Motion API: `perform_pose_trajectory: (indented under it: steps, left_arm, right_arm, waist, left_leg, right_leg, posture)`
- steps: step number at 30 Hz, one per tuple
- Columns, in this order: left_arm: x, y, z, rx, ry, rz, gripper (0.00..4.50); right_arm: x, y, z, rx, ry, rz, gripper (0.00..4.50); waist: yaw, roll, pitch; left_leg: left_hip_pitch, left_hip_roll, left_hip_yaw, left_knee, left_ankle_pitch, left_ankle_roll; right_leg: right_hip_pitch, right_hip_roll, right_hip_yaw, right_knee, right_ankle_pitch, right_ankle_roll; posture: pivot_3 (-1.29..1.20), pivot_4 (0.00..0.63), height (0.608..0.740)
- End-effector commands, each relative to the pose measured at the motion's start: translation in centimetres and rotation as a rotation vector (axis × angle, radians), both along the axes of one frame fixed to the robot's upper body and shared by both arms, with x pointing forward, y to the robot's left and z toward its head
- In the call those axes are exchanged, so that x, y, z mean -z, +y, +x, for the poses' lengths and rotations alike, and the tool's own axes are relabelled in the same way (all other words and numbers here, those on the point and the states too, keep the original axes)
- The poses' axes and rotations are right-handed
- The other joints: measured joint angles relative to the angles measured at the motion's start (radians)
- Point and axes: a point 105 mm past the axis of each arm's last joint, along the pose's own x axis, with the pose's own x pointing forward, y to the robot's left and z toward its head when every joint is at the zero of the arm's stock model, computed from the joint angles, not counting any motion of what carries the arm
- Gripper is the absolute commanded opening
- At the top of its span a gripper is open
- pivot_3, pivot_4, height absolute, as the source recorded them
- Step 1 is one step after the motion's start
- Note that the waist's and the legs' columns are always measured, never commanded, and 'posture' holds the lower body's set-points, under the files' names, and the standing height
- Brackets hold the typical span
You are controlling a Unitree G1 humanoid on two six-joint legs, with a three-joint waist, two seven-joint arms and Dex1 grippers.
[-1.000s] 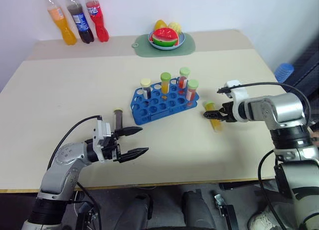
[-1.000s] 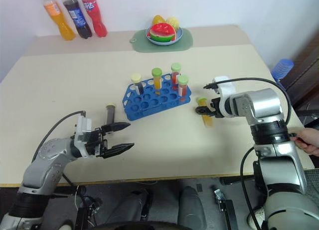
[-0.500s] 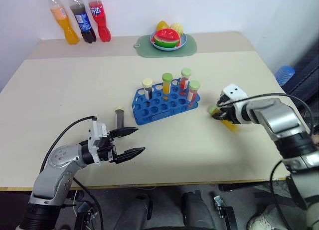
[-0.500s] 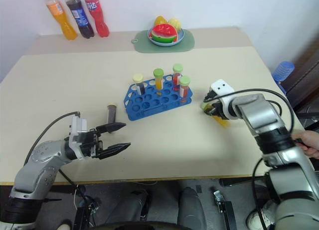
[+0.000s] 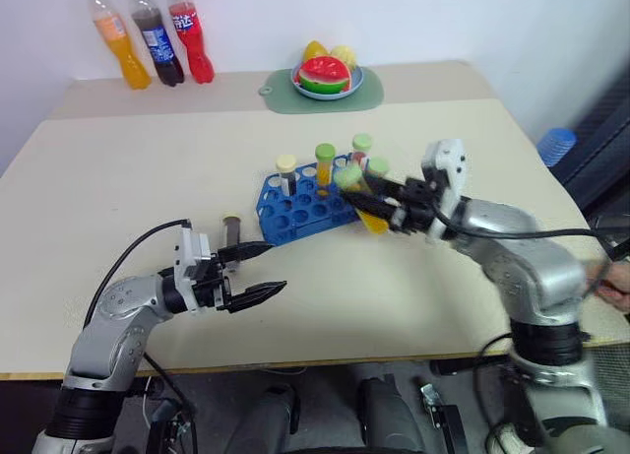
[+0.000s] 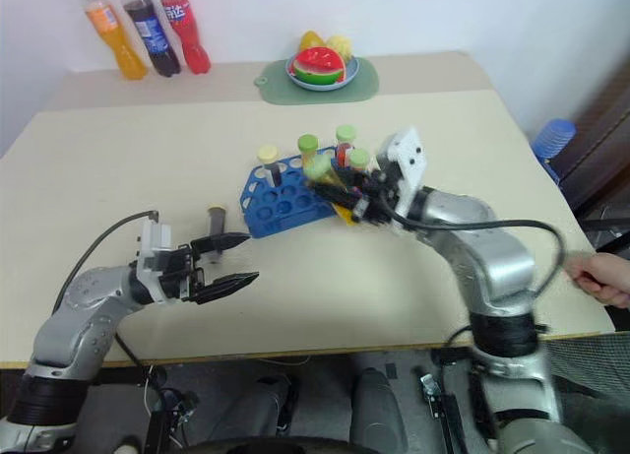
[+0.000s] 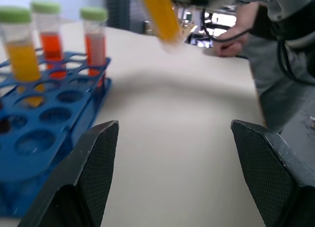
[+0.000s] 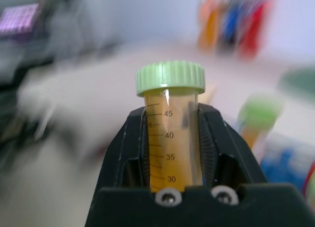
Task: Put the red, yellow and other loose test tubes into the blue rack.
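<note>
Left gripper (image 5: 258, 272) idle, jaws wide, empty, near brown tube (image 5: 231, 234) lying on table (image 5: 118, 178). Right gripper (image 5: 386, 206) just clamped the yellow tube (image 5: 362, 200), lifted it off the table, now over the blue rack (image 5: 295, 210). Insertion next.

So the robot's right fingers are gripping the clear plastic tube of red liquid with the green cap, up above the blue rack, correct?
Not quite. The clear plastic tube with the green cap clamped in the right fingers holds yellow liquid, not red, as the right wrist view shows. The rest stands: it is held up over the bright blue plastic rack.
</note>
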Motion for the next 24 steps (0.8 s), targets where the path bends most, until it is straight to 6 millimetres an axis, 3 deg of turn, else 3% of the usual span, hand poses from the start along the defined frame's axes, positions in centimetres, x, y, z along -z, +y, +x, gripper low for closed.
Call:
perform_pose_trajectory:
  steps: [1,5,15,24]
  left_arm:
    - [-0.6,0.9,0.1,-0.045,-0.030,-0.021,3.77]
    - [-0.8,1.3,0.2,-0.080,-0.034,-0.033,3.77]
    - [-1.2,1.9,-0.4,-0.124,-0.046,-0.033,3.77]
    - [-1.1,1.8,-0.8,-0.144,-0.041,-0.035,3.77]
  right_arm:
    - [-0.6,1.2,2.0,0.138,-0.169,0.067,1.03]
    - [0.9,2.4,3.9,0.220,-0.193,0.113,1.03]
    - [5.4,3.7,6.0,0.280,-0.161,0.110,1.03]
    - [6.9,3.7,7.1,0.322,-0.137,0.124,1.03]
  waist:
    - [-0.003,0.000,0.000]
    - [-0.009,0.000,0.000]
    - [-0.014,0.001,0.000]
    - [-0.034,0.001,0.000]
  left_leg:
    - [0.000,0.000,0.000,0.000,0.000,0.000]
    - [0.001,0.000,0.000,-0.001,0.001,-0.001]
    - [0.001,0.001,0.000,-0.002,0.001,-0.002]
    - [0.007,0.003,0.000,-0.005,0.001,-0.003]
  right_leg:
    - [0.000,0.000,0.000,0.000,0.000,0.000]
    - [-0.001,0.001,0.000,0.001,0.000,0.000]
    - [-0.002,0.002,0.000,0.002,0.000,-0.001]
    - [0.002,0.004,0.001,0.002,0.001,-0.002]
  posture:
    - [0.00,0.150,0.740]
    - [0.00,0.150,0.740]
    - [0.00,0.150,0.740]
    - [0.00,0.150,0.740]
